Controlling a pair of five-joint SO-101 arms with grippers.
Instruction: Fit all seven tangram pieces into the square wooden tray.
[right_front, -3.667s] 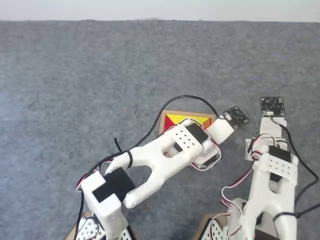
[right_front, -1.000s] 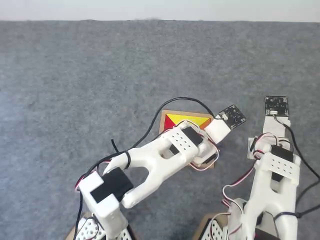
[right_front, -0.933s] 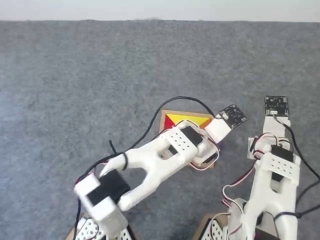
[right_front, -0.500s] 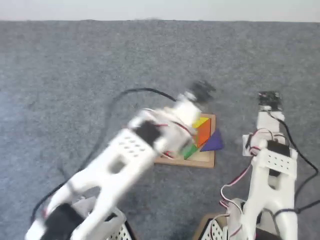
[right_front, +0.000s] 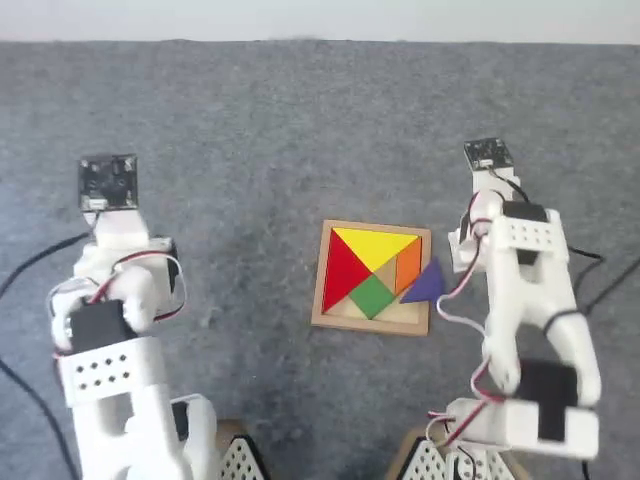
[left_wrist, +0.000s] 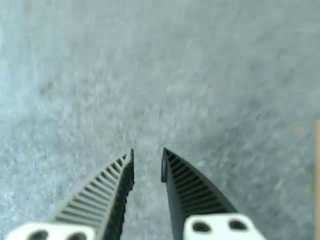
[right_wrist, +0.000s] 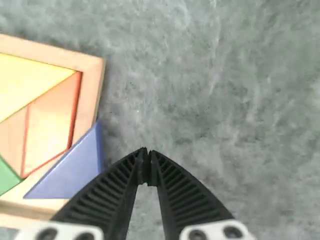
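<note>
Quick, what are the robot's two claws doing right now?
Left gripper: open a little, holding nothing.
Right gripper: closed, holding nothing.

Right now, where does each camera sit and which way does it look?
High view: fixed above the table, looking down on the tray; left arm and right arm show.
Left wrist view: on that arm, facing the table past the left gripper.
Right wrist view: on that arm, facing down past the right gripper.
Shared: high and right wrist views show the tray and purple triangle across its rim.
</note>
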